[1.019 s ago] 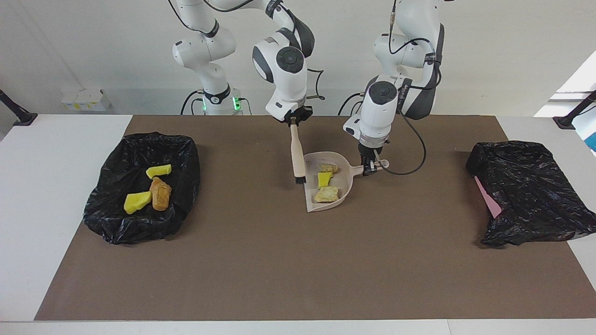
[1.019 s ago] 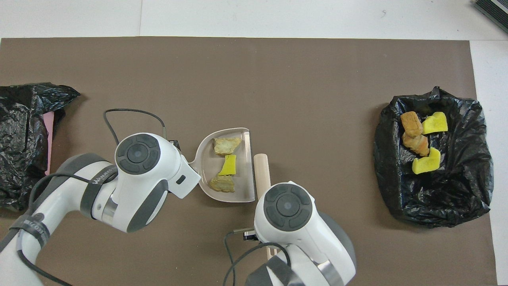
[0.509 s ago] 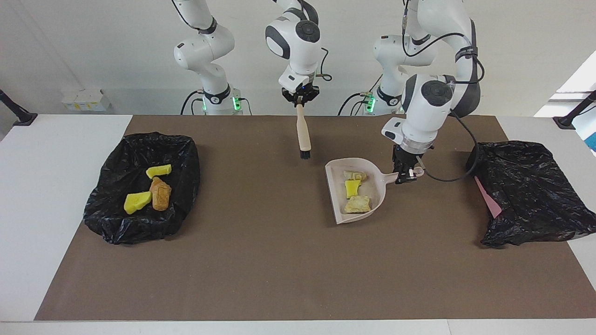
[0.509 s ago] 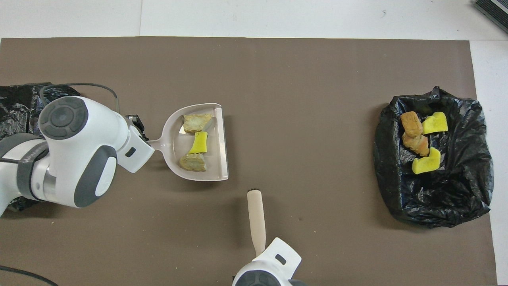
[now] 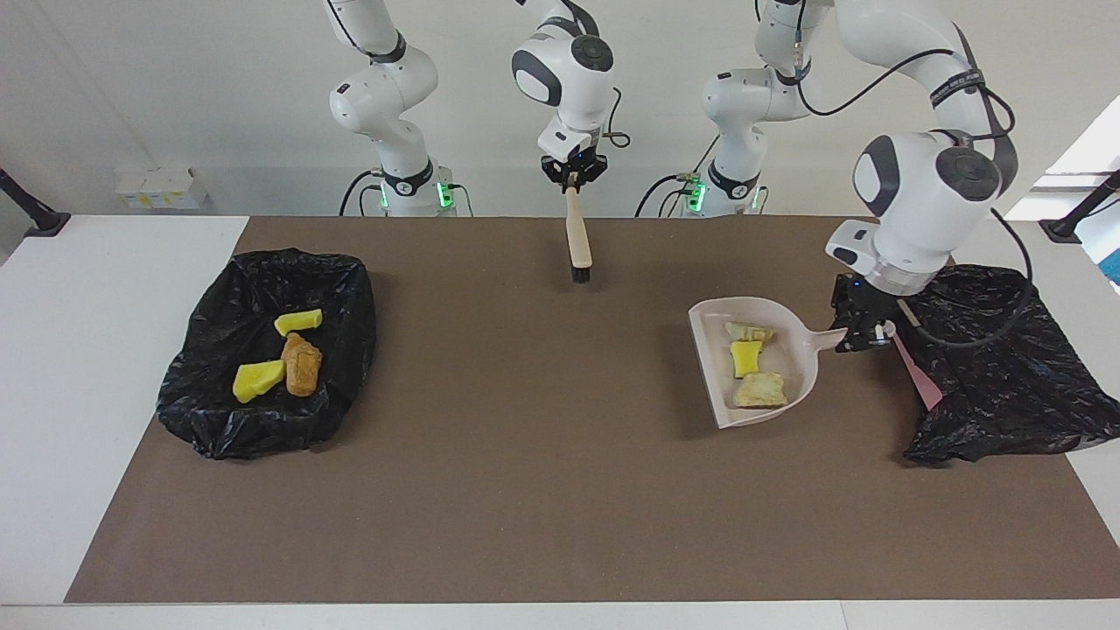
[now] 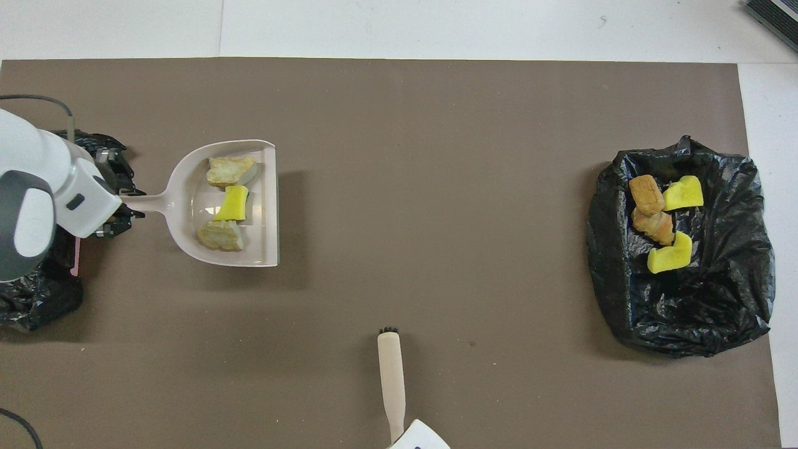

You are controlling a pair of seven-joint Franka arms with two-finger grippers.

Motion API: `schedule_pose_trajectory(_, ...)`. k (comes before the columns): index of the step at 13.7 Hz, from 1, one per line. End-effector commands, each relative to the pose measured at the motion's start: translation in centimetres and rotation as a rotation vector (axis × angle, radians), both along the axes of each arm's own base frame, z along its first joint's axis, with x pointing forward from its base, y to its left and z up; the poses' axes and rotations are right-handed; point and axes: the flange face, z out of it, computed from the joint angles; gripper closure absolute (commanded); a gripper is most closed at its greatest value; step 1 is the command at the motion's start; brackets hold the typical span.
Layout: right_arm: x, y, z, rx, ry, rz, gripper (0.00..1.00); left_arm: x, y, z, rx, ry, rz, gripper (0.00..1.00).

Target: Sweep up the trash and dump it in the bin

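L gripper (image 5: 862, 337) clamped on dustpan (image 5: 792, 385) handle, fingers tight round it; pan held up over mat (image 5: 525, 490), just beside the bin (image 5: 997, 367) at L arm's end, handle end over bin edge; pan roughly level, open mouth facing R arm's end. In pan: 3 trash bits; yellow sponge chunk (image 5: 745, 358) in middle, tan lump (image 5: 759, 390) farther from robots, another tan lump (image 5: 748, 332) nearer robots; all 3 touching or nearly so in a row. L-end bin black-bagged, bag crumpled over it, pink rim strip (image 5: 914, 376) showing next to gripper.

R gripper (image 5: 573, 172) closed on brush (image 5: 577, 241) handle top; brush sticks out near-level, bristle end away from robots, clear of mat, over mat edge nearest robots, mid-table; well apart from pan.

Second bin (image 5: 262, 420) at R arm's end, black-lined, open; holds 4 bits: 2 yellow chunks (image 5: 298, 321), (image 5: 257, 379) plus 2 brown lumps (image 5: 302, 363) betw them, lumps touching each other.
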Motion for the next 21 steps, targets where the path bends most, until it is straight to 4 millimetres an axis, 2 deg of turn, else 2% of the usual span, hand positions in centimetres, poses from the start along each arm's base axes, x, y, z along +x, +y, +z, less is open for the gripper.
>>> schedule_pose_trajectory(1, -1.0, -0.3, -1.0, 0.005, -0.002, -0.026, 1.00, 2.2, 4.7, 1.0, -0.021, 0.005, -0.036, 1.00)
schedule_pose_trajectory(3, -1.1, 0.0, -1.1, 0.035, 0.025, -0.058, 1.00, 2.8, 8.9, 1.9, -0.019, 0.006, -0.028, 1.00)
schedule_pose_trajectory(6, -1.1, -0.2, -1.6, 0.034, 0.037, -0.060, 1.00, 4.1, 13.0, 4.6, -0.009, -0.009, -0.031, 1.00)
schedule_pose_trajectory(7, -1.1, -0.2, -1.6, 0.042, 0.040, -0.060, 1.00, 4.0, 14.7, 5.1, -0.003, -0.022, -0.025, 1.00)
schedule_pose_trajectory(8, -1.2, -0.2, -1.9, 0.049, 0.034, -0.061, 1.00, 3.4, 17.9, 5.4, 0.002, -0.037, 0.002, 1.00)
schedule_pose_trajectory(10, -1.2, -0.6, -2.8, 0.051, 0.030, -0.069, 1.00, 2.5, 22.3, 5.9, 0.017, -0.057, 0.018, 1.00)
schedule_pose_trajectory(14, -1.0, -0.7, -3.1, 0.054, 0.029, -0.070, 1.00, 1.0, 29.3, 7.5, 0.208, -0.088, -0.122, 1.00)
schedule_pose_trajectory(15, -0.9, -0.7, -3.3, 0.050, 0.031, -0.071, 0.97, 0.4, 31.3, 7.8, 0.238, -0.099, -0.145, 1.00)
schedule_pose_trajectory(17, -0.6, -0.6, -3.3, 0.051, 0.032, -0.080, 0.73, 0.4, 33.1, 8.4, 0.336, -0.145, -0.160, 1.00)
schedule_pose_trajectory(18, -0.4, -0.4, -3.3, 0.051, 0.032, -0.089, 0.38, 0.6, 33.2, 8.6, 0.434, -0.125, -0.191, 1.00)
schedule_pose_trajectory(21, 0.7, 0.0, -2.0, 0.069, 0.026, -0.112, 0.35, -0.2, 32.3, 7.5, 0.524, -0.097, -0.156, 1.00)
